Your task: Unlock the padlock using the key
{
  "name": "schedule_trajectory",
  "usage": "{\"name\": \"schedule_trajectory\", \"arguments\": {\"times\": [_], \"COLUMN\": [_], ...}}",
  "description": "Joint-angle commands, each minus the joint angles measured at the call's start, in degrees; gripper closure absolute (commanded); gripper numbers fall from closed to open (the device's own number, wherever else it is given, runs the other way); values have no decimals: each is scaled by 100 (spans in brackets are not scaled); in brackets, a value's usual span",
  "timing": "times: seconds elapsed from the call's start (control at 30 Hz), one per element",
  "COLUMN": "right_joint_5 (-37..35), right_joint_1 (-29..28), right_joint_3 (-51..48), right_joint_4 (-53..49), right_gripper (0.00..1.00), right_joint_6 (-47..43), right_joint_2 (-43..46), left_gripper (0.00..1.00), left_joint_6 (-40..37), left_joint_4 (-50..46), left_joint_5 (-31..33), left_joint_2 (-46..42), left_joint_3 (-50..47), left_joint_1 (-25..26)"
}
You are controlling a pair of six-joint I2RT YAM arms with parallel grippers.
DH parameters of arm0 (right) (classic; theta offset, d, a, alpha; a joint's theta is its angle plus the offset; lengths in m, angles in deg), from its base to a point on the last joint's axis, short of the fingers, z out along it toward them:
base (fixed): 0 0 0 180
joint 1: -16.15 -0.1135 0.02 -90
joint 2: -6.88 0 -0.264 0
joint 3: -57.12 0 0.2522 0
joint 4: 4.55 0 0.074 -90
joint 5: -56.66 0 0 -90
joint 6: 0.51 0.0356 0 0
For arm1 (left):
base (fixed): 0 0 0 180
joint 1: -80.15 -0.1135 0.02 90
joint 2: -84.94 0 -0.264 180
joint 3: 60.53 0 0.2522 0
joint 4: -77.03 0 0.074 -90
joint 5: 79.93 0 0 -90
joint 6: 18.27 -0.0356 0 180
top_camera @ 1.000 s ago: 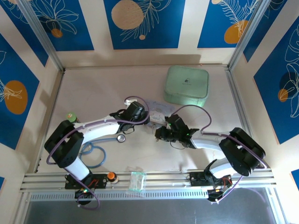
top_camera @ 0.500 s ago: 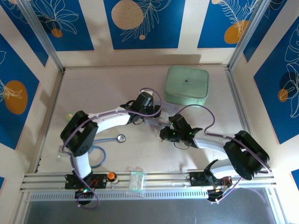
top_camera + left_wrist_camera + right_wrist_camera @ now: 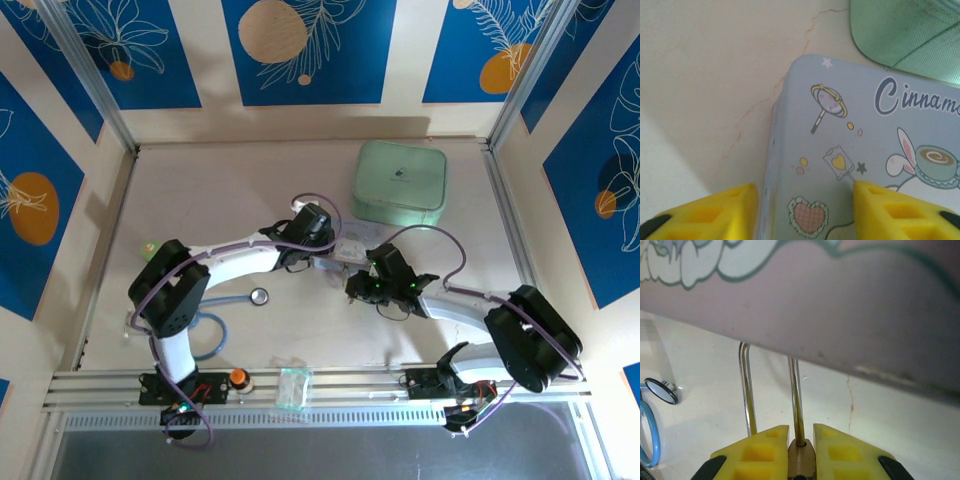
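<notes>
Right gripper (image 3: 801,436): its yellow fingers are drawn nearly together and clamp the small brass-gold block-shaped padlock (image 3: 801,462) by the body, which sits edge-on between the fingertips. In the top view this gripper (image 3: 353,287) lies near the table's middle, just in front of the tin.

Left gripper (image 3: 804,200): its yellow fingers stand wide apart and straddle one short edge of the tin, one finger beside the tin's wall, the other over the lid. Whether they press on it cannot be told.

Pale cream table (image 3: 200,190): carries everything below.

Rounded mint-green fabric case (image 3: 400,185): lies toward the back, just right of the middle, with its corner just beyond the tin.

Pale blue rectangular cartoon-printed tin (image 3: 850,125): lies between the two grippers.

Stethoscope with round silver head (image 3: 661,391) and blue tubing: rests on the table to the left, apart from the padlock.

Padlock, orientation: the long axis runs in line with the right fingers. The two thin silver shackle legs point away from the wrist toward the tin. The shackle's bend is hidden behind the tin's lower edge.
</notes>
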Motion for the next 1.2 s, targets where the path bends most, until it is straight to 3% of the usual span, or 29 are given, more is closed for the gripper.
{"name": "schedule_trajectory", "arguments": {"times": [0.0,0.23,0.53,0.83,1.17], "right_joint_5": [-357,-636,-515,-423,841], "right_joint_1": [394,400,571,781,1498], "right_joint_3": [-585,-374,-138,-345,-301], "right_joint_4": [-1573,-2089,-1656,-944,-289], "right_gripper": [96,98,99,100,100], "right_joint_6": [779,693,436,807,1032], "right_joint_2": [-54,220,-165,365,-35], "left_gripper": [54,54,53,53,55], "left_joint_6": [482,999,1025,1119,1073], "left_joint_4": [-933,-637,-766,-704,-638], "left_joint_5": [-11,-25,220,340,347], "left_joint_2": [144,-364,-8,51,42], "left_joint_3": [-635,-1074,-876,-1086,-1201], "left_joint_1": [24,461,522,566,566]}}
